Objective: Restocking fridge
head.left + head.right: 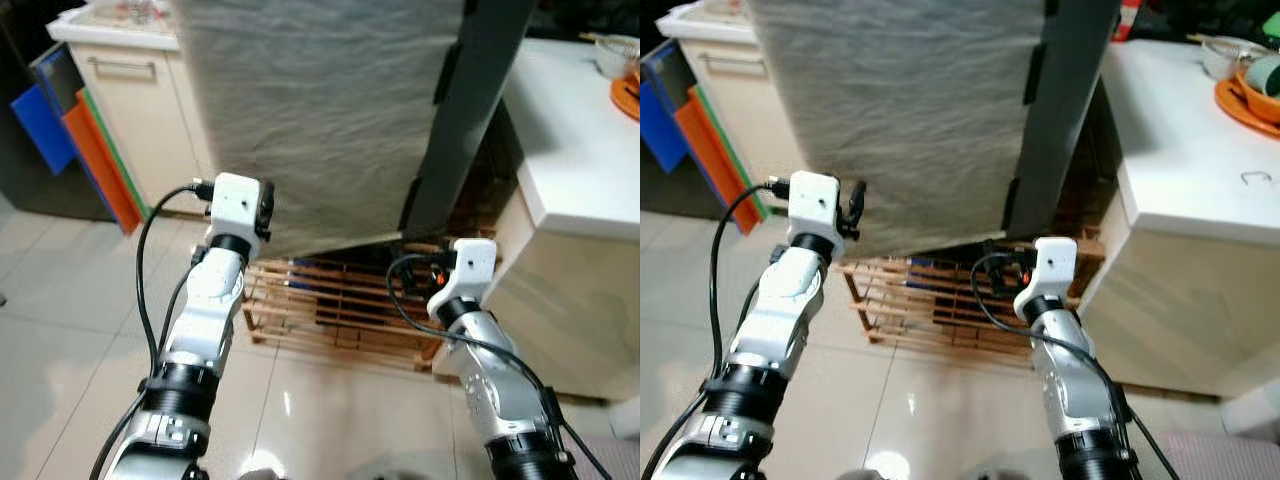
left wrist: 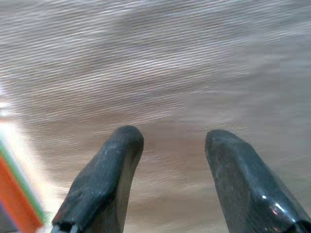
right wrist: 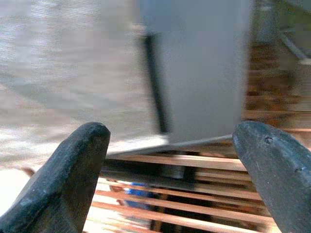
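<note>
Fridge (image 1: 320, 110) stood directly ahead, its brushed grey door closed, resting on a slatted wooden pallet (image 1: 340, 305) over pale tile. White counter (image 1: 575, 150) sat just to its right. Left gripper (image 2: 170, 145) hovered near the door face, fingers parted, empty; right gripper (image 3: 170, 145) was spread wide at the door's lower corner.
</note>
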Controlling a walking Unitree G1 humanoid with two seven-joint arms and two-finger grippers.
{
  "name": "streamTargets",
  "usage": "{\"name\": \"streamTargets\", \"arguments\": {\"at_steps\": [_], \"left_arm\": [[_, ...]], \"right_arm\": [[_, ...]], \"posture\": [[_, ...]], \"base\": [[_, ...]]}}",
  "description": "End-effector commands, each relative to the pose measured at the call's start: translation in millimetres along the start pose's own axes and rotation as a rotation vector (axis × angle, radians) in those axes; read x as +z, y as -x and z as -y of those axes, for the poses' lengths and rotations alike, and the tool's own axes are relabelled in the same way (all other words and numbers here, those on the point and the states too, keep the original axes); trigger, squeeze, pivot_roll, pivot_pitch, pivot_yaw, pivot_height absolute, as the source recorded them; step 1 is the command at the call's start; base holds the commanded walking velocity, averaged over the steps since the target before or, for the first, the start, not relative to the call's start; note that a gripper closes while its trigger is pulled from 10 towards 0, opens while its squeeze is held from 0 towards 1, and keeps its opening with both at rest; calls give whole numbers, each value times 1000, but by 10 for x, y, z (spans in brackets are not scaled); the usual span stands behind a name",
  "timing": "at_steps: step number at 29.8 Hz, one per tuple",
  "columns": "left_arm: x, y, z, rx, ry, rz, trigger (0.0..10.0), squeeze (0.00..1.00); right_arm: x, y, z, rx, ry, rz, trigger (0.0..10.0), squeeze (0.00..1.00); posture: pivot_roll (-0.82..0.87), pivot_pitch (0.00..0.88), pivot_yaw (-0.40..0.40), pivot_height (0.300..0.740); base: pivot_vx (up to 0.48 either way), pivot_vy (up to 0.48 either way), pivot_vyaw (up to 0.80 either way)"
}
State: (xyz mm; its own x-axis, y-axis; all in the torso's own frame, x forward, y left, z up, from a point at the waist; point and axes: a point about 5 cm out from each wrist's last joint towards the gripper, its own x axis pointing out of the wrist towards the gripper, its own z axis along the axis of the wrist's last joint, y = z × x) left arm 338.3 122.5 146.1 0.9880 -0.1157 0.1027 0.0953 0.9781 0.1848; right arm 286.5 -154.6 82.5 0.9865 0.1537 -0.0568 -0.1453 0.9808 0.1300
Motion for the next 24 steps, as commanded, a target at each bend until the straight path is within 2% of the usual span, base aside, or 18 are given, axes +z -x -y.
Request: {"name": "streamTargets", "arguments": {"at_steps": [1, 8, 19, 24], "left_arm": [[30, -49, -85, 28, -3, 7, 10000, 0], [62, -105, -156, 51, -21, 26, 10000, 0], [-13, -41, -3, -1, -61, 12, 10000, 0], [-38, -56, -22, -2, -56, -3, 10000, 0]], "right_arm": [[55, -14, -9, 3, 4, 19, 10000, 0], [56, -11, -12, 4, 2, 20, 10000, 0], [54, -15, 6, 6, 5, 14, 10000, 0], [53, -17, 13, 6, 6, 14, 10000, 0]], "posture": [[43, 51, 10, 740], [40, 51, 10, 740], [46, 34, 8, 740], [45, 21, 8, 740]], "base": [[446, 0, 0], [443, 0, 0], [0, 0, 0], [0, 0, 0]]}}
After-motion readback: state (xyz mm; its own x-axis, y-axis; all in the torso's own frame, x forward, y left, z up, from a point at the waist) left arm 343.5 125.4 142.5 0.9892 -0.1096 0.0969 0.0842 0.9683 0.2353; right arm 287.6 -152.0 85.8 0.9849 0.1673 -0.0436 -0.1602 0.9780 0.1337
